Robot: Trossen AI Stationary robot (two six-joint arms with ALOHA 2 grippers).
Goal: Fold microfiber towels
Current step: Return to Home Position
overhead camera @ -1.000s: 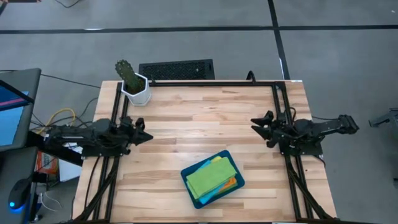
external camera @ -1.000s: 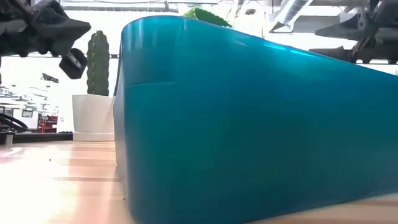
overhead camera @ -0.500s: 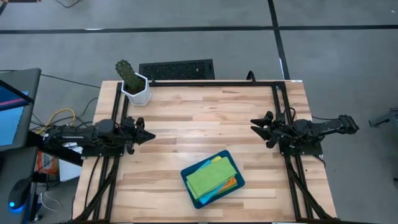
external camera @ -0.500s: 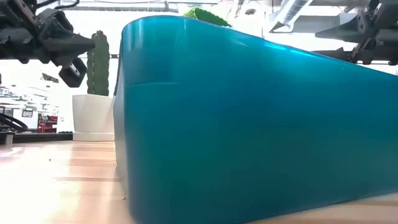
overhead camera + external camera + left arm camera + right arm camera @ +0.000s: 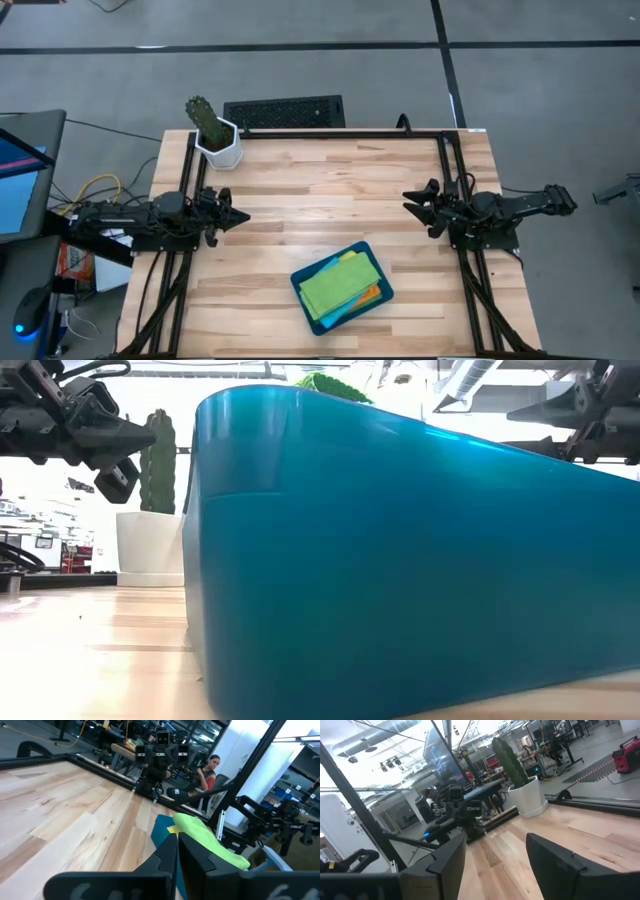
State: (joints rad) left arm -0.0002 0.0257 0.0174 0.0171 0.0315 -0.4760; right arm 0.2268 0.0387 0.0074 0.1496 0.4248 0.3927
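Note:
The microfiber towels lie stacked in a dark teal tray near the table's front edge. A green towel is on top, with a yellow edge and an orange edge showing beneath it. My left gripper hovers shut at the table's left edge, pointing level toward the middle, and the tray and green towel lie ahead of it. My right gripper hovers open at the right edge, holding nothing. In the low view the tray's wall hides most of the table.
A potted cactus in a white pot stands at the table's far left corner. A black frame rail runs along the far edge. Bare wood lies between the two grippers. A person sits in the room beyond the table.
My left gripper has stayed in place and shut, but its tip has dipped a little, from slightly raised to level. The right arm, the tray and the towels have kept still.

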